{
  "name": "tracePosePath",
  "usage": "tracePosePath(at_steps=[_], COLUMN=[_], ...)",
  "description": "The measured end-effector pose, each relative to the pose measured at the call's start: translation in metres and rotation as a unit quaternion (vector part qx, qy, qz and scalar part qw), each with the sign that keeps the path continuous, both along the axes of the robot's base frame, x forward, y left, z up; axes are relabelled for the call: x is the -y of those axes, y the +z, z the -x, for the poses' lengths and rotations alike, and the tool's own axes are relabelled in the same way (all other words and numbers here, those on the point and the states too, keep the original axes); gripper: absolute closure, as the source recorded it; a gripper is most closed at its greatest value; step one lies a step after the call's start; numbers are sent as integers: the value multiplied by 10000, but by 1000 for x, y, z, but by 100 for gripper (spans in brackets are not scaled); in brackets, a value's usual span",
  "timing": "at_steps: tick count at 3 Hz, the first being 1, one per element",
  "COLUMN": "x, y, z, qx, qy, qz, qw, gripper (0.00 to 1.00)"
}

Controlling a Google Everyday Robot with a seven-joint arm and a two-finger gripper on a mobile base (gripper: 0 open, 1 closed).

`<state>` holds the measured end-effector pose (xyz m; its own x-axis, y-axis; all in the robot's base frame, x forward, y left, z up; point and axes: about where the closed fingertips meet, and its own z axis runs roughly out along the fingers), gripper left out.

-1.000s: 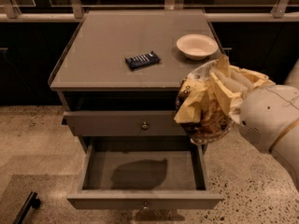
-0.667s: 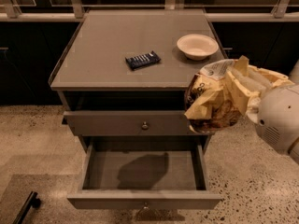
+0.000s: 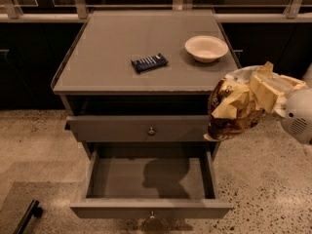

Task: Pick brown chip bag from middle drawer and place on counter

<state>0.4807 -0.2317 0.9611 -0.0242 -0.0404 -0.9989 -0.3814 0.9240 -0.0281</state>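
Brown-and-cream foil marks the brown chip bag [image 3: 234, 112]. It hangs in the air off the right front corner of the cabinet, at about the level of the counter [image 3: 112, 48] and touching no surface. From this standpoint its lower end overlaps the right end of the upper drawer [image 3: 122, 129].

The gripper [image 3: 256, 92] is at the right edge of the scene. It is clamped on the crumpled upper part of the bag, with its cream fingers [image 3: 267, 86] pressed into the foil. The white arm housing [image 3: 298, 117] sits directly behind them.

The middle drawer [image 3: 146, 209] stands pulled out at the bottom of the cabinet. A dark shadow lies near the centre of its grey floor.

Items on the counter:
- A white bowl [image 3: 206, 48], upright, toward the right rear.
- A small dark-blue snack packet [image 3: 149, 62], lying flat near the centre, apart from the bowl.

The cabinet stands on a speckled floor [image 3: 273, 184].
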Motion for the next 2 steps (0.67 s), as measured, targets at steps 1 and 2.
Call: tracePosePath(at_steps=[1, 2], x=[0, -23], y=[-52, -99], z=[-44, -69], qx=[-226, -459], qy=[651, 1160], qz=[-728, -1520], qw=[9950, 9805], gripper=[100, 100])
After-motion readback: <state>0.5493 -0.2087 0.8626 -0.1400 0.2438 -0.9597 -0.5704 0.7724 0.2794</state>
